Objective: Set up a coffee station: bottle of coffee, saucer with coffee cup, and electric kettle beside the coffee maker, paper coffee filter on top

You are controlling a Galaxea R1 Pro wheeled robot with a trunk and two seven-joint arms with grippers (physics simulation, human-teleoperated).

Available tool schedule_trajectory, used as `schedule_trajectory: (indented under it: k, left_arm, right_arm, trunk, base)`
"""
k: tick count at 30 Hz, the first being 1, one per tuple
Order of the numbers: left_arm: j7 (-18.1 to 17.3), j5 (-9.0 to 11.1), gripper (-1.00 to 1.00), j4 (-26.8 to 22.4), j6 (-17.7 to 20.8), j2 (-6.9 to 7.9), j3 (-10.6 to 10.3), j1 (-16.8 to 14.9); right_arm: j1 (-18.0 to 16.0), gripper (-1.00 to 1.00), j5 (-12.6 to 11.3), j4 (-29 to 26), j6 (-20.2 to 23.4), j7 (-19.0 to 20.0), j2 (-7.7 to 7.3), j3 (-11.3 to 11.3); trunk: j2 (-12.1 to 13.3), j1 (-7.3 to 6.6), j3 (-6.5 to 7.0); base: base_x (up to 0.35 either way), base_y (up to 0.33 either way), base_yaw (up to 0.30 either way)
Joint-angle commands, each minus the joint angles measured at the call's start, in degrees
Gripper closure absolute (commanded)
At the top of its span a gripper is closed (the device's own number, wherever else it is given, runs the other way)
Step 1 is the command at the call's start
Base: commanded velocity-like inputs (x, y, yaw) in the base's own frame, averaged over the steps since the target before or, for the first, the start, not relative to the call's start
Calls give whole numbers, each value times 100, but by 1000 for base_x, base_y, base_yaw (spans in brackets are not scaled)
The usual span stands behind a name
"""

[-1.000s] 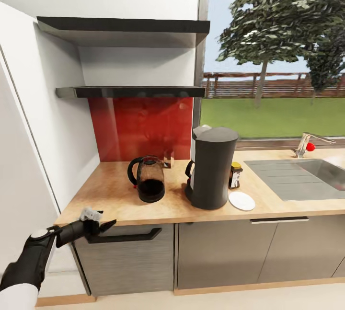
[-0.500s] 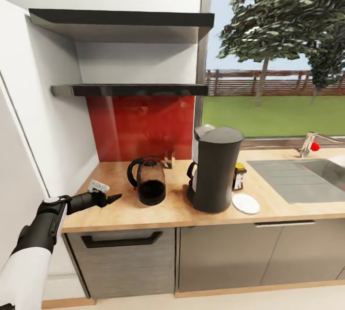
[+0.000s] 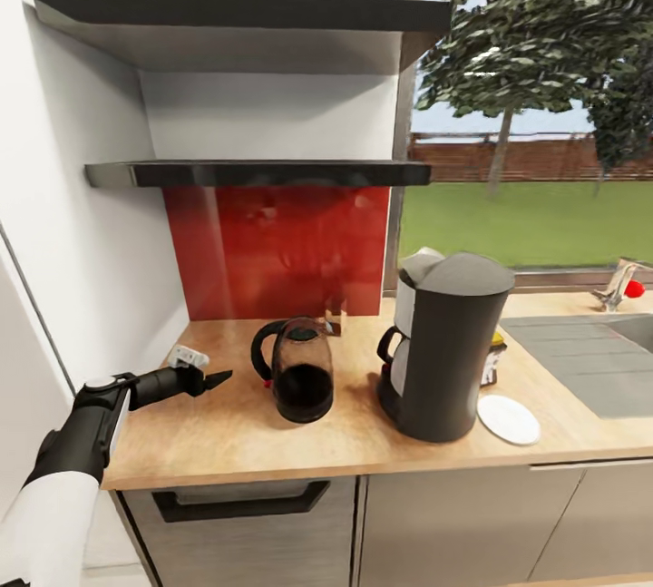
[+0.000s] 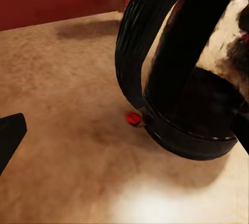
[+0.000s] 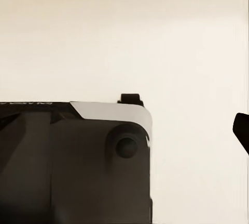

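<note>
Electric kettle (image 3: 302, 377) upright on the kitchen countertop (image 3: 227, 442), loop handle facing left, dark liquid in the lower half. In the left wrist view the kettle (image 4: 192, 89) is close up: handle and black base, with a small red switch (image 4: 134, 118) at the foot of the handle.

Coffee maker (image 3: 446, 344) stands to the kettle's right, near but apart. A whitish piece sits at its top left edge behind the lid; can't tell if it is the filter. Bottle of coffee (image 3: 493, 357) is just behind the maker's right side, mostly hidden, label and a bit of yellow cap showing. Saucer (image 3: 508, 419) lies flat on the counter at the maker's near right, bare.

Small glass item (image 3: 335, 321) at the back against the red backsplash (image 3: 272, 251); too small to identify. Thin black kitchen shelf (image 3: 254, 173) above the backsplash, thicker dark shelf (image 3: 245, 20) higher up. Sink (image 3: 589, 360) and faucet (image 3: 621, 283) at far right.

Left gripper (image 3: 213, 379) is over the left end of the counter, pointing right at the kettle handle, apart from it. Fingers are wide open, holding nothing; exact gap not clear.

Right gripper: one dark fingertip (image 5: 240, 130) at the edge of the right wrist view over pale floor; can't tell its state.
</note>
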Motion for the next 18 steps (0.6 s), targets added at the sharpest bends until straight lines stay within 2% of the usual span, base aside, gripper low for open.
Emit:
schedule_trajectory:
  k: [1,6,12,18]
  left_arm:
    - [-39,-22,-100,-7,38,-5,13,-5]
    - [-39,-18,-100,-4,17,-17,16,2]
    - [-24,-17,-100,2,6,-33,19,10]
    - [439,-13,-100,2,-6,-72,20,13]
  right_arm:
    - [-5,-100,55,4,-8,-8,-22,-48]
    - [-5,-100,55,11,-8,-8,-60,-48]
    - [-5,-100,55,12,-11,-8,-62,-48]
    - [-5,-100,55,12,-12,-8,-62,-48]
  trunk:
    - [-9,5,-11]
    - [-9,5,-11]
    - [-9,5,-11]
    - [-9,5,-11]
  base:
    - [121,37,0]
    - [34,9,0]
    - [203,-33,0]
    - [42,-10,0]
